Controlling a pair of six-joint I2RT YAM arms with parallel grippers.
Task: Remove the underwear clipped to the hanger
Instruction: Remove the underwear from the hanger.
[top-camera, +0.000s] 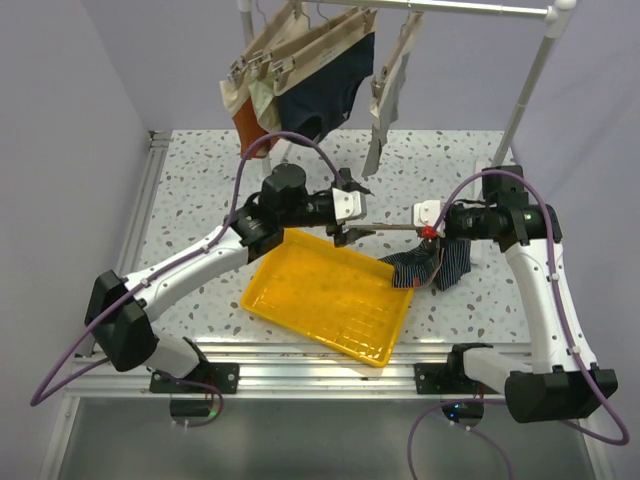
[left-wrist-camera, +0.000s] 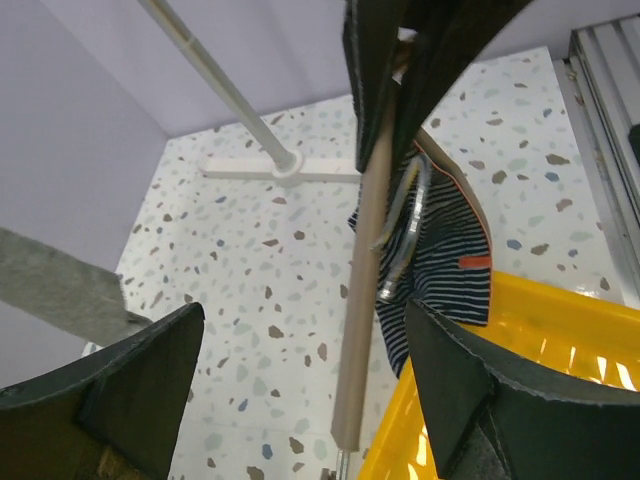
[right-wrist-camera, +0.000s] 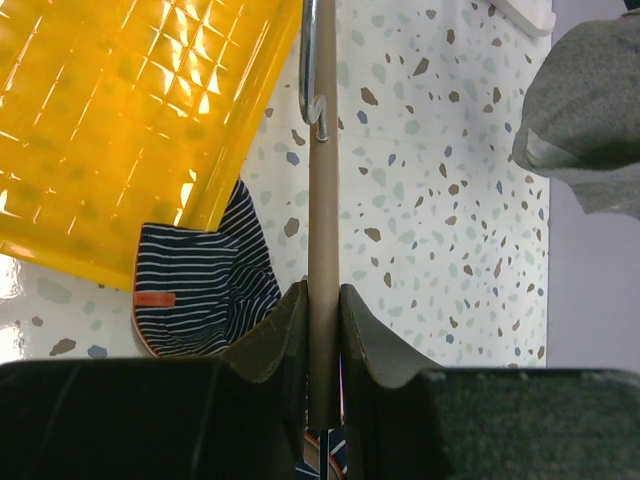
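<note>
My right gripper (right-wrist-camera: 323, 291) is shut on the wooden bar of a hanger (right-wrist-camera: 323, 200), held level above the table (top-camera: 200, 180). The navy striped underwear (top-camera: 432, 267) hangs from the hanger's right end (top-camera: 385, 229) and droops onto the table by the yellow tray (top-camera: 330, 295). My left gripper (left-wrist-camera: 305, 312) is open, its fingers wide on either side of the bar's free end (left-wrist-camera: 362, 300) without touching it. Seen from the left wrist, the striped underwear (left-wrist-camera: 440, 260) sags behind the bar beside a metal clip (left-wrist-camera: 395, 270). More underwear hangs on the rack: cream (top-camera: 240, 85), orange-red (top-camera: 250, 130), navy (top-camera: 325, 90), grey-white (top-camera: 385, 100).
The white rack's post (top-camera: 530, 80) rises at the back right and its foot (left-wrist-camera: 280, 165) lies on the speckled table. The tray's corner (right-wrist-camera: 120, 120) sits just left of the hanger's metal hook (right-wrist-camera: 310, 60). Purple walls close in the left and back.
</note>
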